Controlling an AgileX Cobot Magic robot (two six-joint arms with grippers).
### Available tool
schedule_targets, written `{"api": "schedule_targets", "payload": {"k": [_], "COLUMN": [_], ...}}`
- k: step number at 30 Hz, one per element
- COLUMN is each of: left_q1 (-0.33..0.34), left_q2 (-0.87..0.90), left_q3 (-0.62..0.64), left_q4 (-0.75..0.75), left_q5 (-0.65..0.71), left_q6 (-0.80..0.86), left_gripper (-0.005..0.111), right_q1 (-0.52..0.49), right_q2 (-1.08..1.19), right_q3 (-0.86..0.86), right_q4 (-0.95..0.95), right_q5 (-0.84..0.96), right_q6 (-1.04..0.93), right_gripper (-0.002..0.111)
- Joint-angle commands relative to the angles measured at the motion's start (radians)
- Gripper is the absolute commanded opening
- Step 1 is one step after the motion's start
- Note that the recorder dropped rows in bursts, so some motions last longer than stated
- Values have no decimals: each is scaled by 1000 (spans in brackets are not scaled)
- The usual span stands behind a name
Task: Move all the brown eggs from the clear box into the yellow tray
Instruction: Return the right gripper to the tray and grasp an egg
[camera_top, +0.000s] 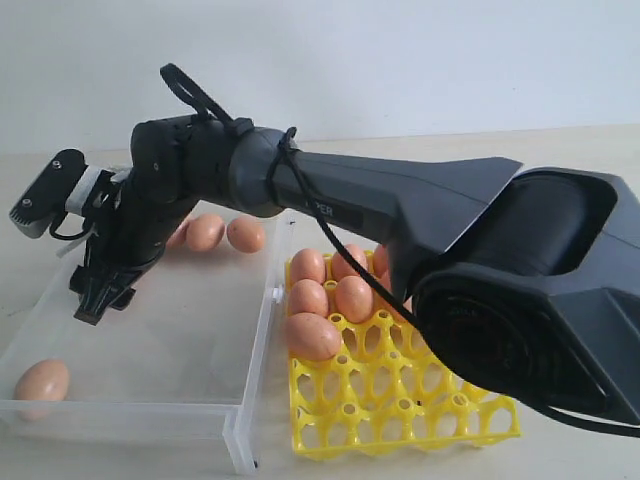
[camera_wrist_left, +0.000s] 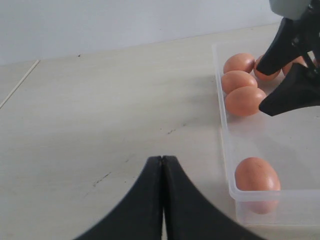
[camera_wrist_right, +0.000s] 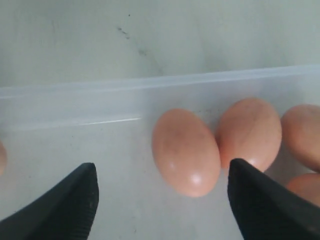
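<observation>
I read right claw spread wide, empty, above brown eggs inside clear box | left claw clenched, empty, over surface beside clear box | more brown eggs sit in yellow tray

One clear box holds at least five brown eggs. One yellow tray shows seven more, part of it hidden.
</observation>
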Motion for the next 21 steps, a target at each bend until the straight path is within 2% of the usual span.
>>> {"api": "schedule_targets", "payload": {"k": [1, 21], "left_q1": [-8, -8], "left_q2": [-6, -6], "left_q3": [-4, -4], "left_q4": [-2, -2], "left_q5": [-9, -9], "left_q6": [-6, -6], "left_gripper": [0, 0], "right_q1": [2, 2], "right_q2": [15, 108], "right_q3": [-17, -52], "right_q4": [14, 98], "right_q5": [-82, -194], "right_q6": [-6, -51], "right_gripper": [70, 70]}}
